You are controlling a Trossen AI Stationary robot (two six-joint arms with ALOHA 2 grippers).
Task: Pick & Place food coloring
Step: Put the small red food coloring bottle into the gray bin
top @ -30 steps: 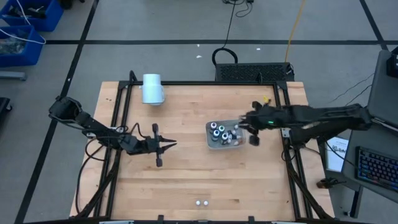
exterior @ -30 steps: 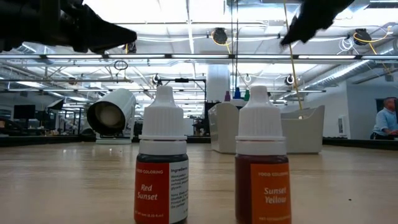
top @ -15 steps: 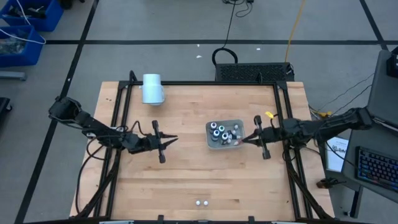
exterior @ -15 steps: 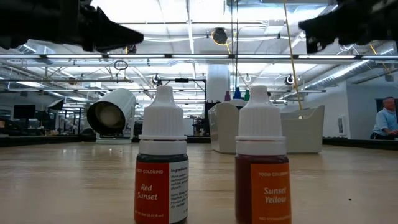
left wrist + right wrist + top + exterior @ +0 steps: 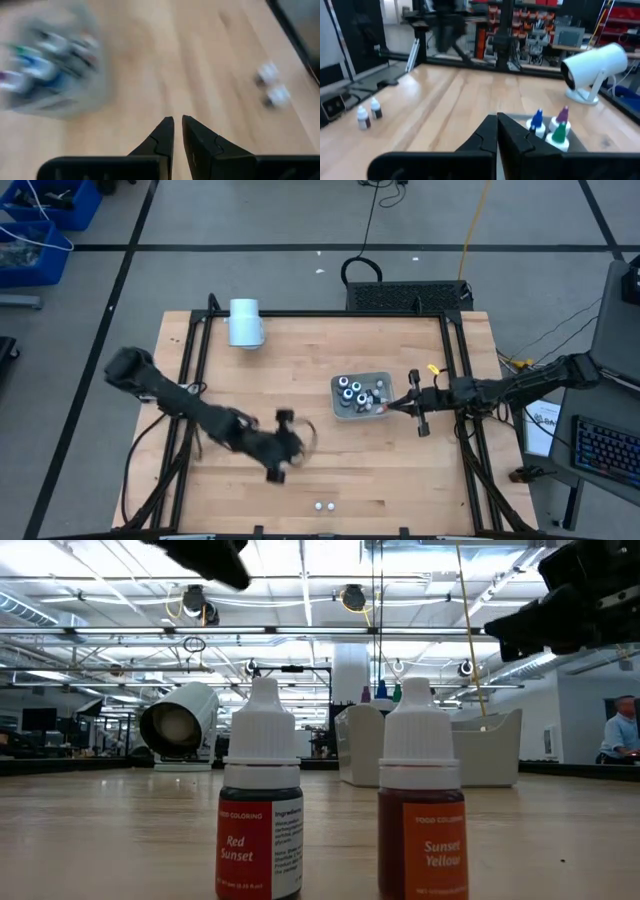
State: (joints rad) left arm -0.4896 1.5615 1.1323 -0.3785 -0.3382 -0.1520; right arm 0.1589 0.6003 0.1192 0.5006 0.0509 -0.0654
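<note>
Now the right tool [image 5: 393,404] sits closed and empty just beside the tray [image 5: 345,412]; the left tool [image 5: 177,122], nearly closed, empty, hovers nearer two loose bottles [image 5: 322,506].

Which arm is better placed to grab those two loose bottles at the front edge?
Left, probably. Its tool sits over the table's front middle, near the two bottles. The right tool is beside the tray, farther back. Both tools are shut, so either must open first.

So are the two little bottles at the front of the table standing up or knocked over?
Standing up. In the low view the Red Sunset bottle and Sunset Yellow bottle stand upright, white caps on top.
</note>
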